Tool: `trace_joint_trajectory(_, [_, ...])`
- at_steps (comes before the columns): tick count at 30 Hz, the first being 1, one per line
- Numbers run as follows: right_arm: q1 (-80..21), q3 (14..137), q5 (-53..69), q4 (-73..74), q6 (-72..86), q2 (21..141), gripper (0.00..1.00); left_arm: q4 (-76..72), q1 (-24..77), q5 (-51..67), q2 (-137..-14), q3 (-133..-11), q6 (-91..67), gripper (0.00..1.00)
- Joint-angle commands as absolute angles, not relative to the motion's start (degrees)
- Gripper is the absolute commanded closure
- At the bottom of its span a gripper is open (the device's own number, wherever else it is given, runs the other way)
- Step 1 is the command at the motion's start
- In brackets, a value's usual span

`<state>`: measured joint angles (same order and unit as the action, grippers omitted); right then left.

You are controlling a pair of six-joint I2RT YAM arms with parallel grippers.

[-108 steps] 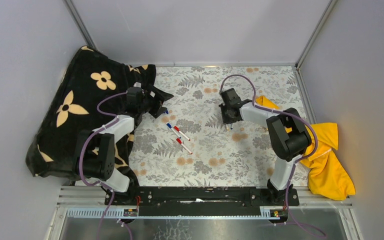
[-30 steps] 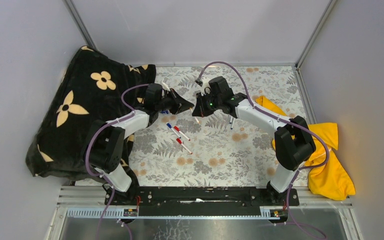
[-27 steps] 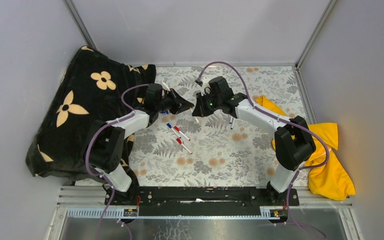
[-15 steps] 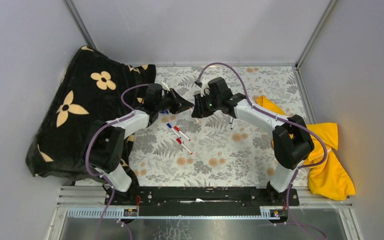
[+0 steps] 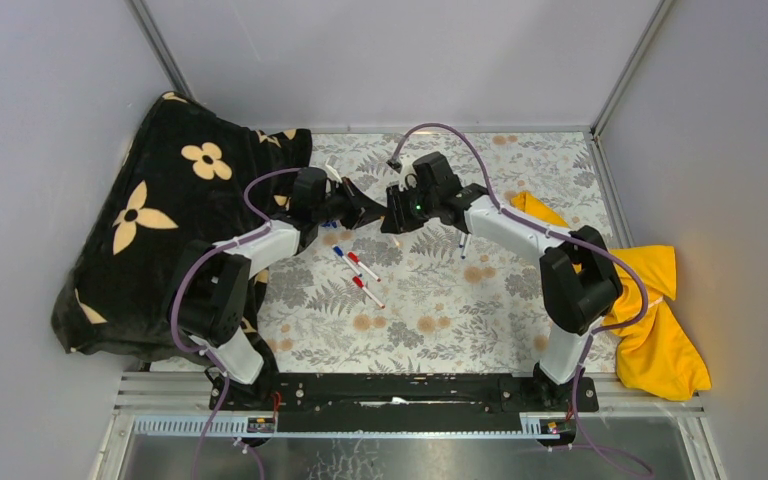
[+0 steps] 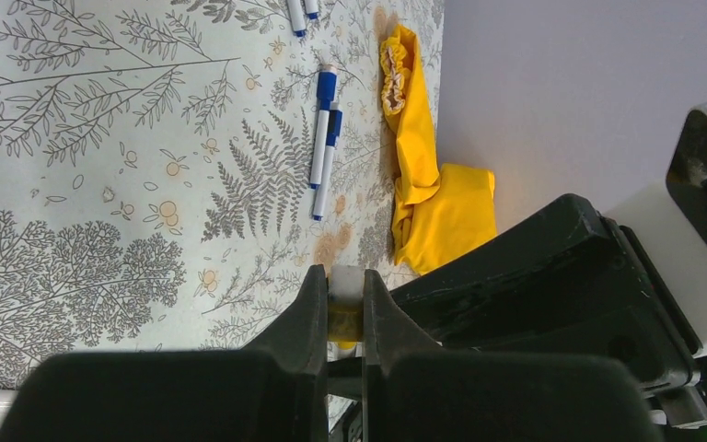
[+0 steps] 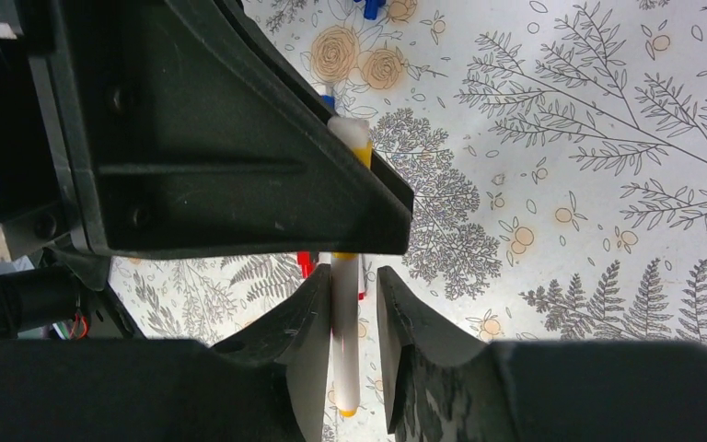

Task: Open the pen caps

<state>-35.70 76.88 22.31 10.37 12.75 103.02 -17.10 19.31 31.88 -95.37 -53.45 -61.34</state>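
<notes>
Judged to be at the uncapping of one pen (image 7: 344,350), held in the air at about 1 o'clock of the capped pens (image 5: 356,268) lying on the floral mat (image 5: 460,320). Pinched tight by its yellow cap (image 7: 361,153) in the fully closed left gripper (image 6: 343,296). Bracketed by the narrowly parted right gripper (image 7: 353,287), standing either side of the pen without squeezing, and showing a sliver of gap on one side. Seen from the right wrist as lying along the 12-to-6 line, leaning a touch toward 1, cap end up between 12 and 1, yellow tail plug (image 7: 341,412) down at 6. Cannot tell whether already loosened at the cap joint, hidden behind the left finger. Calls next, most likely, for closing the right gripper firmly on the pen, then drawing straight along that long axis toward 6, away from the left gripper, without bending sideways
</notes>
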Motion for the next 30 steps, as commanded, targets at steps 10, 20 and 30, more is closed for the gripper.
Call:
trace_joint_trajectory(10, [-36.6, 80.3, 23.1, 9.3, 13.6, 104.0, 1.0, -19.2, 20.0, 30.2, -94.4, -54.1, -61.4, 1.0])
trace_joint_trajectory(20, [-37.3, 75.9, 19.7, 8.8, 14.1, 102.9, 1.0, -21.2, 15.1, 27.5, -97.3, -53.7, -66.5, 1.0])
trace_joint_trajectory(30, [-37.2, 68.6, 20.2, 5.9, 14.5, 100.2, 1.0, -18.0, 7.0, 26.3, -99.4, -56.4, -64.4, 1.0])
